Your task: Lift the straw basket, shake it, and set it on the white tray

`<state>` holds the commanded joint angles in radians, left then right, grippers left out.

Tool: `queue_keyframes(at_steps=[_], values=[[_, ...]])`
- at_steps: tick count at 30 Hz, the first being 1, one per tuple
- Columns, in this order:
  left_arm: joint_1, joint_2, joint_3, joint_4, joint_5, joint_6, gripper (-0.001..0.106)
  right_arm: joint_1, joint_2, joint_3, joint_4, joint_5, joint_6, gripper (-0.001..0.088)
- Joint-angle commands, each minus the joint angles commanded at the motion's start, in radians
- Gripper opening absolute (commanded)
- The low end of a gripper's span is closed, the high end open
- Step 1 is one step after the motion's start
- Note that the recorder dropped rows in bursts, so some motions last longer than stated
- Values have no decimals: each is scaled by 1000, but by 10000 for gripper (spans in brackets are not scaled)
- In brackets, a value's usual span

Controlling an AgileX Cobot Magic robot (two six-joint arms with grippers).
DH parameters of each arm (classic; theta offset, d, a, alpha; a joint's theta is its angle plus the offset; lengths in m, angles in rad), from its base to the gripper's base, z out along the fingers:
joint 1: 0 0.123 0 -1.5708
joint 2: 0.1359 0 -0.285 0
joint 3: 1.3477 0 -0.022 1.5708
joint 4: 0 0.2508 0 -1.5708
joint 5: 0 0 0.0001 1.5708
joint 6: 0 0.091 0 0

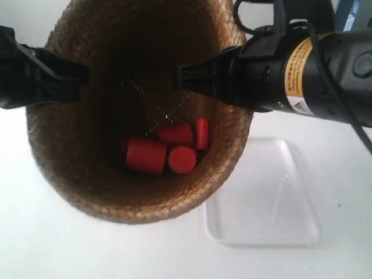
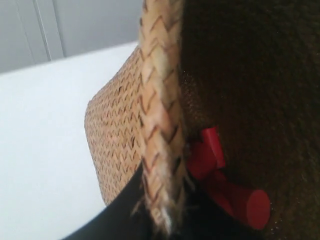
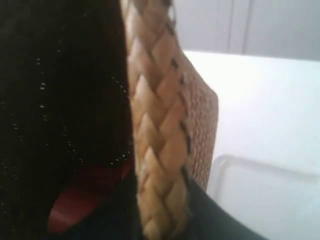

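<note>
The straw basket [image 1: 75,163] hangs lifted off the table, close under the exterior camera, its dark inside facing up. Several red cylinders [image 1: 145,156] lie at its bottom. My left gripper [image 1: 81,75] is shut on the braided rim at the exterior view's left, and my right gripper [image 1: 186,77] is shut on the rim at the right. The left wrist view has the rim [image 2: 160,125] pinched in my left gripper [image 2: 160,215], with red cylinders [image 2: 250,205] inside. In the right wrist view my right gripper [image 3: 160,215] clamps the rim [image 3: 155,120]. The white tray [image 1: 273,197] lies on the table below, right of the basket.
The white table [image 1: 46,244] spreads under the basket. The white tray [image 3: 270,195] lies just beyond the basket's outer wall in the right wrist view. Pale wall panels [image 2: 35,30] stand behind the table.
</note>
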<state>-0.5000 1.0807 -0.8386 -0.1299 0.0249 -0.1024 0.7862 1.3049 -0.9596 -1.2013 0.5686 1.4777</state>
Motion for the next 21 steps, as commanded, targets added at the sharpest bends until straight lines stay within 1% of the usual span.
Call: queue_keyframes(at_steps=[1,2,3,4,5,6,8,9,10,11,12,13,14,15,16,17,18,19,20,21], values=[[-2,2,-15,-12,44,-21,0,2,9,-12,67,34,-40,0],[-2,-12,-35,-18,93,-27,0,11,-10,-26,154,48,-110,0],[-6,-36,-51,-16,128,-18,0,27,-42,-44,263,52,-228,0],[-13,-69,-68,-11,156,-4,0,48,-83,-54,345,42,-328,0],[-14,-105,-79,-13,167,-7,0,65,-118,-54,382,34,-386,0],[-14,-134,-81,-13,164,-7,0,84,-154,-54,381,19,-392,0],[-14,-146,-66,22,113,-2,0,97,-178,-40,299,-38,-352,0],[-8,-129,-43,37,70,-8,0,90,-162,-23,184,-45,-267,0],[2,-95,-23,34,30,-16,0,76,-128,-6,65,-35,-157,0],[15,-55,-15,25,16,-34,0,58,-83,2,-1,-22,-88,0],[23,-27,-21,16,39,-63,0,47,-44,1,-21,12,-72,0],[23,-23,-35,9,75,-88,0,43,-28,-15,40,45,-103,0],[10,-34,-60,7,128,-91,0,48,-33,-29,143,79,-201,0],[-10,-66,-86,12,178,-57,0,67,-66,-62,308,122,-342,0],[-27,-103,-103,17,202,-31,0,82,-96,-72,393,135,-458,0],[-51,-164,-118,45,186,-11,0,114,-176,-72,457,84,-510,0],[-51,-169,-111,60,157,-11,0,121,-195,-61,421,33,-489,0],[-34,-124,-73,82,100,-17,0,105,-173,-12,121,-43,-257,0],[-19,-89,-58,82,90,-22,0,87,-141,3,35,-20,-132,0],[0,-15,-62,71,146,-56,0,61,-61,7,-58,26,-39,0]])
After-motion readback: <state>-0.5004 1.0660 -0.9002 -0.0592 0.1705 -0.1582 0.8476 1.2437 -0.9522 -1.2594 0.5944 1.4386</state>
